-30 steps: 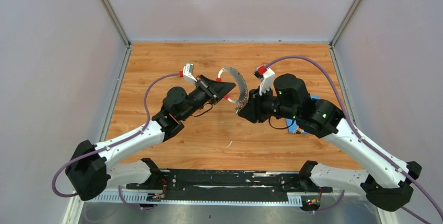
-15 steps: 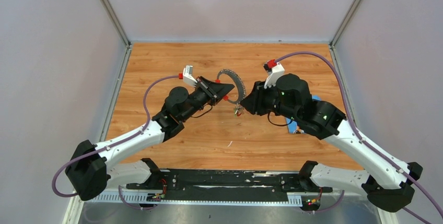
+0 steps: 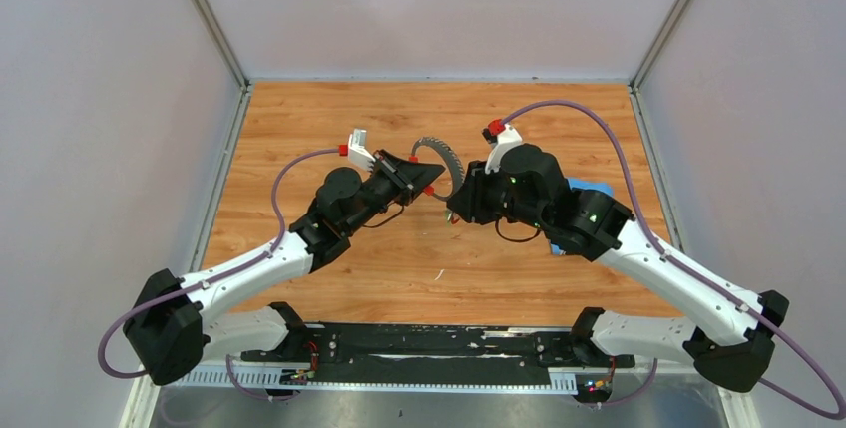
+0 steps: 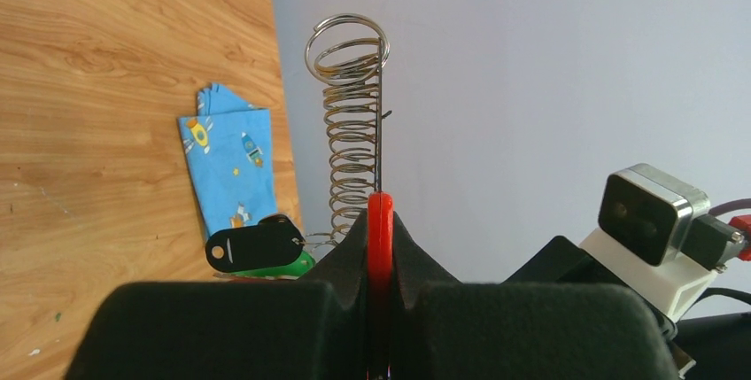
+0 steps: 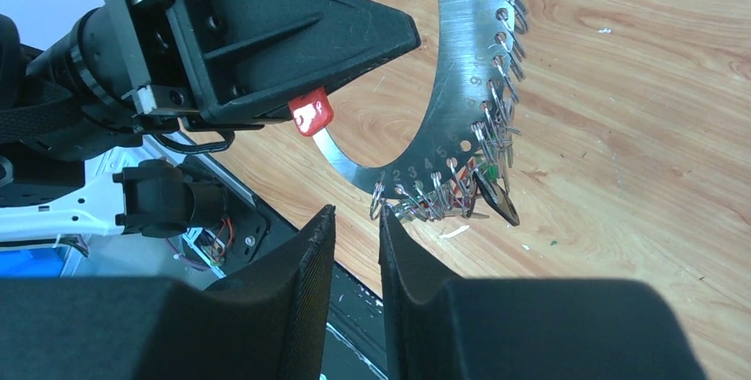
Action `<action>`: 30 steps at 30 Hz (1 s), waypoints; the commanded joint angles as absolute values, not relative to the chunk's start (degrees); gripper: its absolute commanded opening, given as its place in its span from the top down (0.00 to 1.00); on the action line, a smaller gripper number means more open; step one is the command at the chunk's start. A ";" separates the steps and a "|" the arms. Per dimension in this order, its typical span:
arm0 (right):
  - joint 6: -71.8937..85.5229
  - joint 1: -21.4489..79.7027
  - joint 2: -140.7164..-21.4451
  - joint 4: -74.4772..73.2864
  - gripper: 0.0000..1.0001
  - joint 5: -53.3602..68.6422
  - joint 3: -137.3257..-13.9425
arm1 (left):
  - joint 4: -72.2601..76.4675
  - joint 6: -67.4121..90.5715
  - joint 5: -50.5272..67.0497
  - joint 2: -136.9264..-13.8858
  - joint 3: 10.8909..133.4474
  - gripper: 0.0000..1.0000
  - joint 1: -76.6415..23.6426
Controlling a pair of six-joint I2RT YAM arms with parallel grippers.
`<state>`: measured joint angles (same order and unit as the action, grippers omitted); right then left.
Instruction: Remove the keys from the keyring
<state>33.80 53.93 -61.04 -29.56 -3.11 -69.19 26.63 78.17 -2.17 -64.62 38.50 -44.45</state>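
Observation:
The keyring [image 5: 469,70] is a flat silvery crescent lined with small wire rings, held up above the wooden table. My left gripper [image 4: 380,213] is shut on its red curved part [image 5: 312,114]; from the left wrist the keyring [image 4: 354,114] shows edge-on. The keys [image 5: 460,194] bunch at its lower end, together with a black tag [image 5: 498,201] and a green cap [image 4: 288,265]. My right gripper [image 5: 357,213] sits just below that bunch, open by a narrow gap with nothing between its fingers. From above, the right gripper [image 3: 457,209] faces the left gripper [image 3: 431,175] across the keyring [image 3: 446,152].
A folded blue cloth [image 3: 591,190] lies on the table partly hidden beneath the right arm, also visible as the blue cloth [image 4: 228,167] in the left wrist view. Grey walls enclose the table on three sides. The black rail [image 3: 429,343] runs along the near edge.
My right gripper has moved left and rolled, coming in under the keyring's lower end, its jaws slightly narrower. The left gripper keeps its hold and has barely moved.

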 commanded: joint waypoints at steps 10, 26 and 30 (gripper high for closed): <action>36.93 55.20 -63.49 -29.89 0.75 -6.10 -67.85 | 27.69 78.66 -3.87 -62.24 37.54 1.00 -44.74; 37.52 55.27 -66.03 -30.29 0.81 -5.83 -67.85 | 26.95 78.90 -4.88 -61.75 36.64 1.00 -44.73; 37.41 55.82 -66.23 -30.45 0.81 -7.09 -67.44 | 26.18 80.01 -5.65 -61.66 36.39 1.00 -44.65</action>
<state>36.73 54.46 -65.73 -30.00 -4.58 -68.55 24.47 78.30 -4.62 -63.44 36.69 -44.42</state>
